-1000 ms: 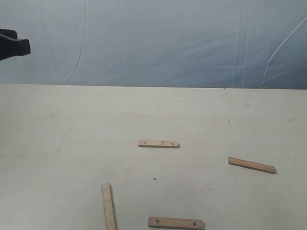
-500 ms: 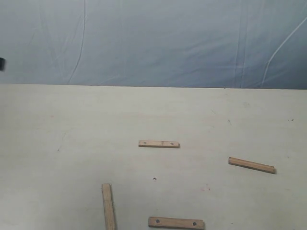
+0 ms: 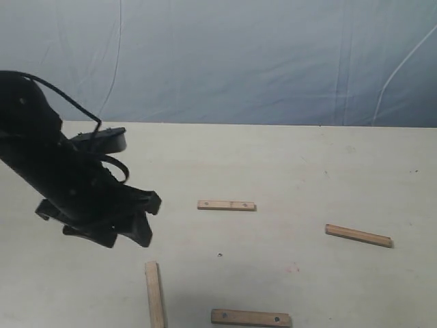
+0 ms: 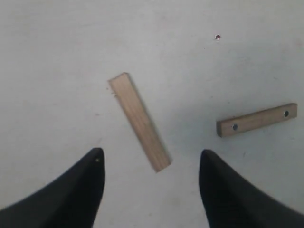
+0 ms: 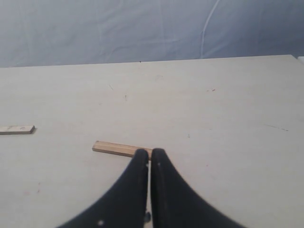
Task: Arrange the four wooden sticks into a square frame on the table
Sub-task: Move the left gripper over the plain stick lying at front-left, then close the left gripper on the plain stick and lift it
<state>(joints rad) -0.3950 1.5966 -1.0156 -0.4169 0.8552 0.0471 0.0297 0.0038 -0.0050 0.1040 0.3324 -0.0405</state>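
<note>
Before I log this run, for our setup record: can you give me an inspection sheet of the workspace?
Surface: table, pale and faintly scuffed.
Job's things: middle stick, right stick, front-left stick and front stick lie apart; no square formed.
Clutter: small dark speck.
Grippers: left gripper open, over the front-left stick; right gripper shut, empty.
Cables: black cable loops over the left arm.
Surroundings: blue-grey sheet backdrop.
</note>
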